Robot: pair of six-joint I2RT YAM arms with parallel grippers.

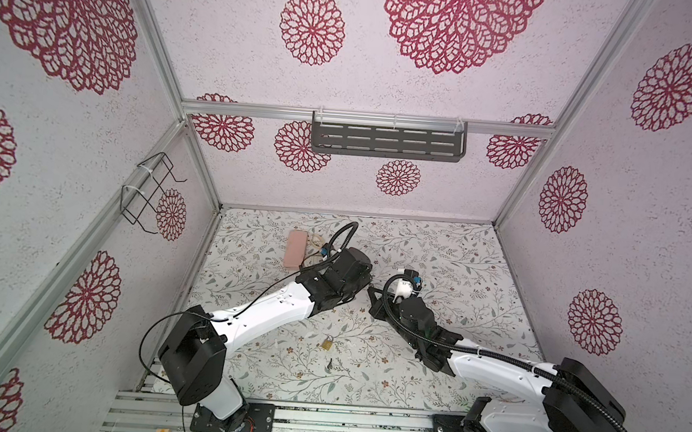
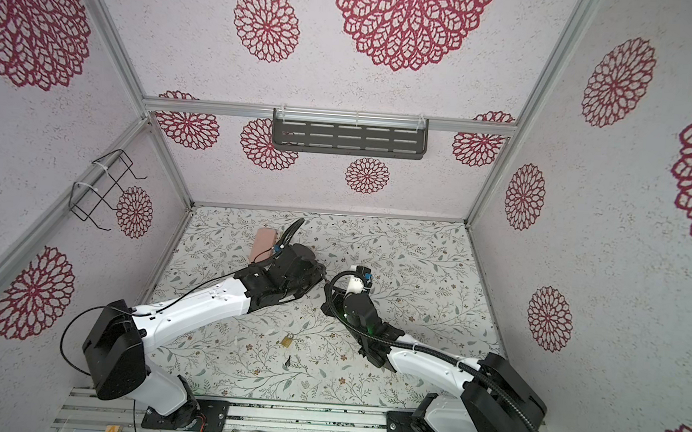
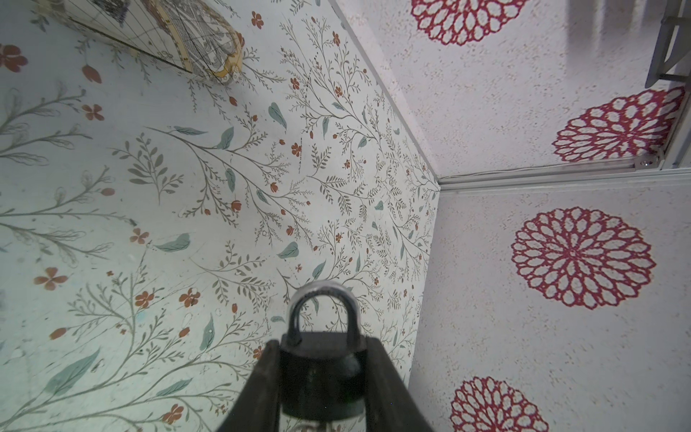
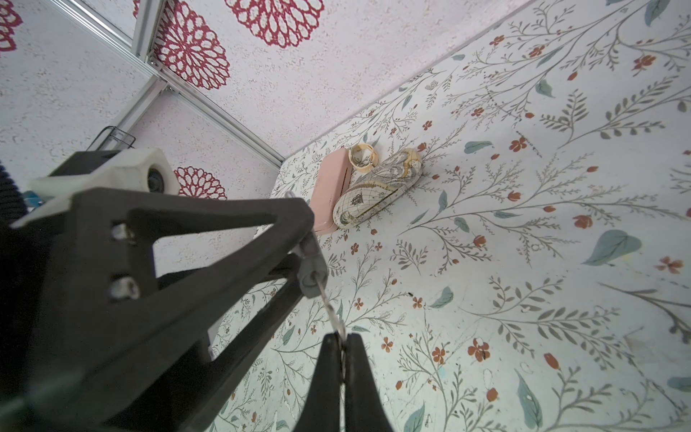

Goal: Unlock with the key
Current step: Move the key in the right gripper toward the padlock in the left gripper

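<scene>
Right gripper (image 4: 343, 342) pinches tightly closed on the key (image 4: 331, 308), whose blade meets the underside of the black padlock (image 3: 321, 377). Left gripper (image 3: 321, 349), jaws partly spread, clamps that padlock's body over the middle of the table (image 1: 436, 273). Brass padlock (image 1: 328, 343) lies on the table nearer the arm bases, well apart.

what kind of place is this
Probably a robot test cell rather than a real room: an aluminium frame holds wallpapered panels, a left arm and a right arm are bolted to a rail, and a slotted shelf is zip-tied to the frame.
</scene>
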